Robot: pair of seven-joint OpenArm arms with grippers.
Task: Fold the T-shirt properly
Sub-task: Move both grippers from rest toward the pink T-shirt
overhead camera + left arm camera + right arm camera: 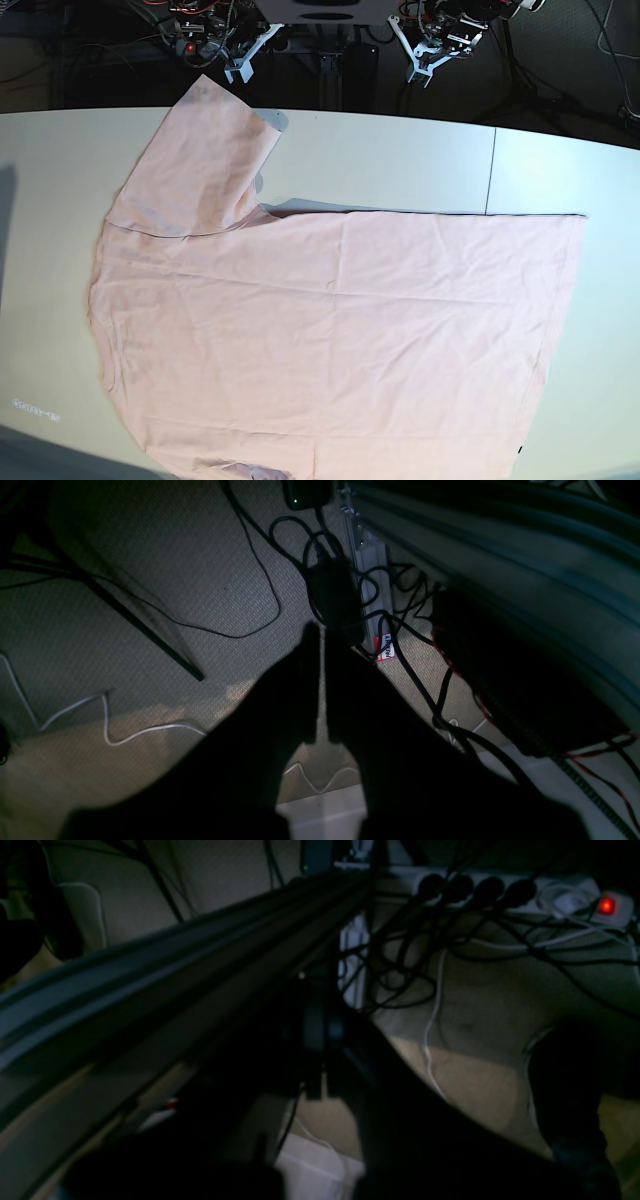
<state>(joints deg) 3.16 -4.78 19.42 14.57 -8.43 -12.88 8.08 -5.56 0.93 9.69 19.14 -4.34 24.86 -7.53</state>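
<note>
**A:** Where was the large pale pink short-sleeved cotton T-shirt (330, 330)?

**B:** It lay spread flat on the white tabletop (400, 155), plain side up, filling most of the base view. One sleeve (200, 160) stretched toward the far edge, near the robot's base. The hem ran down that view's right side, and part of the near edge ran out of frame. No lettering or label showed.

**A:** And the arms?

**B:** Both were parked behind the tabletop, well apart from the cloth. The left gripper (322, 635) was closed with only a thin slit between its fingers and held nothing. It pointed down at beige carpet (150, 555) and tangled black cables (260, 580). The right gripper (320, 1090) was also closed and empty, hanging beside a grey metal rail (175, 965).

**A:** How would the fabric behave?

**B:** I judged it light, soft and limp. It would drape and wrinkle and could not hold a shape, so a one-point lift would likely bunch it. Being so wide, it probably called for both arms.

**A:** Where should they grip?

**B:** I would have pinched the edges, at the sleeve tip, the shoulder seam or the hem corners, where the fingers could slip under a single layer.
</note>
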